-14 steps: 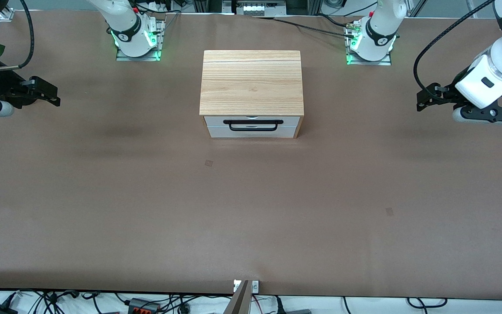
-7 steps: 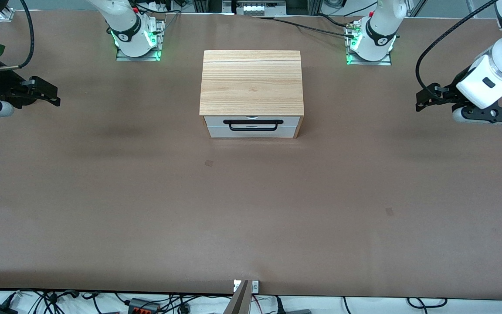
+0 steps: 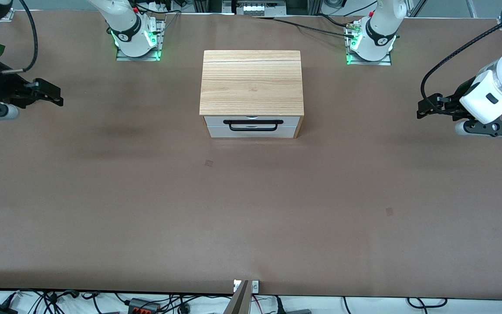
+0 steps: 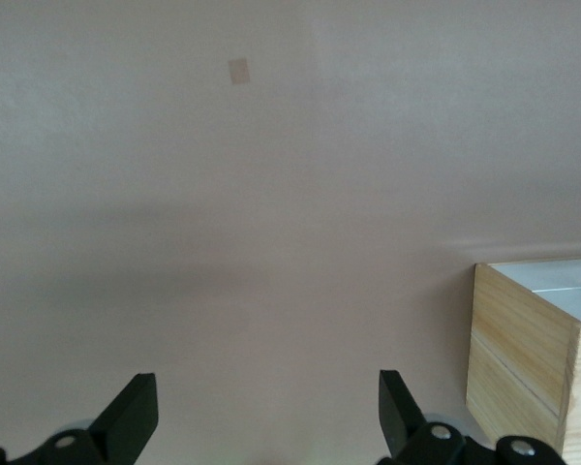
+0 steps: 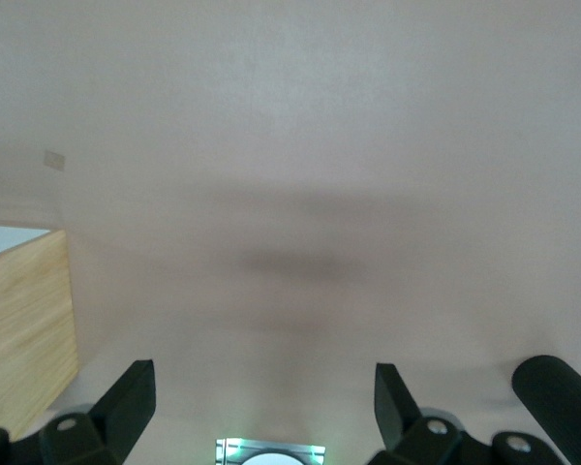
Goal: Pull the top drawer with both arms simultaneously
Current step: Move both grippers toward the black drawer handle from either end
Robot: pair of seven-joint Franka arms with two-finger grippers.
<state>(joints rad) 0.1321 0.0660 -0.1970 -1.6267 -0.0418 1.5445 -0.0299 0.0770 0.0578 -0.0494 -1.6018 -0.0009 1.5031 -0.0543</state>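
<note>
Brown table [image 3: 146, 209] bearing closed top drawer [image 3: 252, 121]; left gripper [image 3: 425, 107] and right gripper [image 3: 55, 98], fingers apart, over bare tabletop at their respective ends.

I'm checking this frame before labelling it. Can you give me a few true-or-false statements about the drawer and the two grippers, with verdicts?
1. The top drawer is shut. True.
2. The left gripper grips the black handle. False: it is open over bare table toward the left arm's end.
3. The right gripper is open. True.
4. A cup stands on the cabinet. False: its wooden top is bare.
</note>
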